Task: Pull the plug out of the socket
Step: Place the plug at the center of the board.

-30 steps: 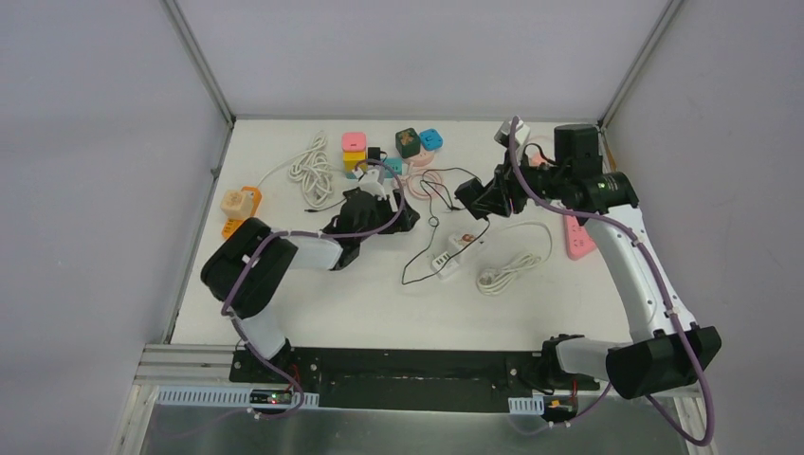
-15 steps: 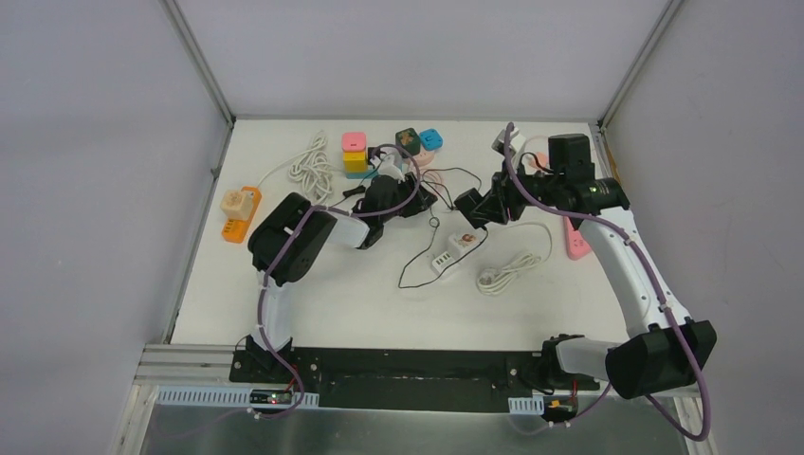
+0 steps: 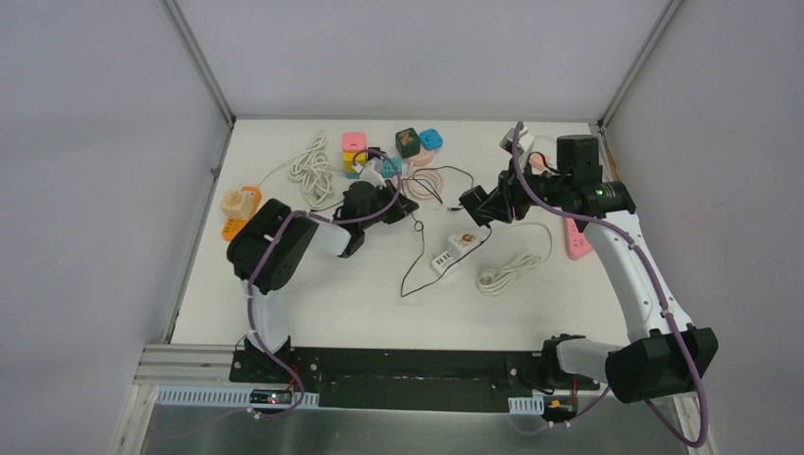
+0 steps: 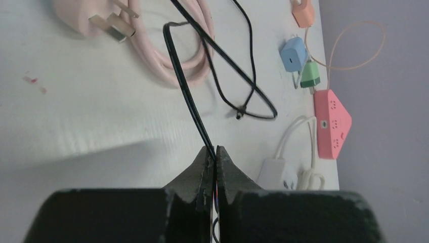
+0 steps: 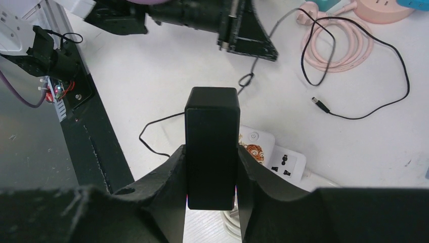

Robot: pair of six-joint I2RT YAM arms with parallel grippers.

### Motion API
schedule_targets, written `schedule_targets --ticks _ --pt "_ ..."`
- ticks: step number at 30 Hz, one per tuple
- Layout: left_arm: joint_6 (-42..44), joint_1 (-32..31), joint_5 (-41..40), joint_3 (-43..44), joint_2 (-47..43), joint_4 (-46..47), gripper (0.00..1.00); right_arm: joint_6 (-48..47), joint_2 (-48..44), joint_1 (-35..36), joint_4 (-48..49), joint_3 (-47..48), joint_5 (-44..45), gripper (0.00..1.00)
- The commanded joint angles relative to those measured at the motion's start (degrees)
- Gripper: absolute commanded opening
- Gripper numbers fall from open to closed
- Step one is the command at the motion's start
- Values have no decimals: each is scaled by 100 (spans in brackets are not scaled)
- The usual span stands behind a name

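Observation:
The black plug (image 5: pixel 211 136) is a boxy adapter, and my right gripper (image 5: pixel 211 152) is shut on its sides. It hangs above the white socket strip (image 5: pixel 273 159), apart from it; the strip's holes show bare. In the top view the plug (image 3: pixel 471 202) is behind the socket strip (image 3: pixel 455 251). The plug's thin black cable (image 4: pixel 182 81) runs across the table into my left gripper (image 4: pixel 213 150), which is shut on it. My left gripper (image 3: pixel 403 207) sits low at mid-table, left of the plug.
A pink coiled cord (image 4: pixel 167 61) with its plug lies behind the left gripper. A pink power strip (image 3: pixel 576 237) lies at the right edge. Coloured cube adapters (image 3: pixel 355 144) and a white cord bundle (image 3: pixel 311 169) sit at the back; another white cord (image 3: pixel 507 272) lies near the strip.
My left gripper has closed on the black cable and shifted slightly about mid-table. The right gripper has held the plug in about the same place.

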Motion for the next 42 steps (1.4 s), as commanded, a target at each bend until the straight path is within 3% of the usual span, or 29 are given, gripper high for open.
schedule_targets --ticks 1,9,14,19,25,30,36,42 --pt "510 87 -94 -809 -1675 139 0 -57 -291 -118 103 66 -315 0" --pt "1319 105 -196 -1241 -3524 -616 0 -13 -234 -338 -4 513 -183 0" --pt "1613 105 12 -676 -4015 -1177 0 195 -67 -626 79 1127 25 0" --pt "1480 105 431 290 -3878 -1339 0 579 118 -935 302 1889 210 0" --pt "1009 105 938 1953 -2928 -1442 0 987 676 -1442 331 3210 787 0" --pt "100 105 1292 3818 -1379 -1323 0 1043 1090 -1775 476 3831 1605 0" --pt "-536 16 1295 5706 272 -1426 0 882 1323 -2174 899 3830 2314 0" --pt "-378 -271 855 7708 1874 -2509 0 563 1725 -2446 1382 3535 2887 0"
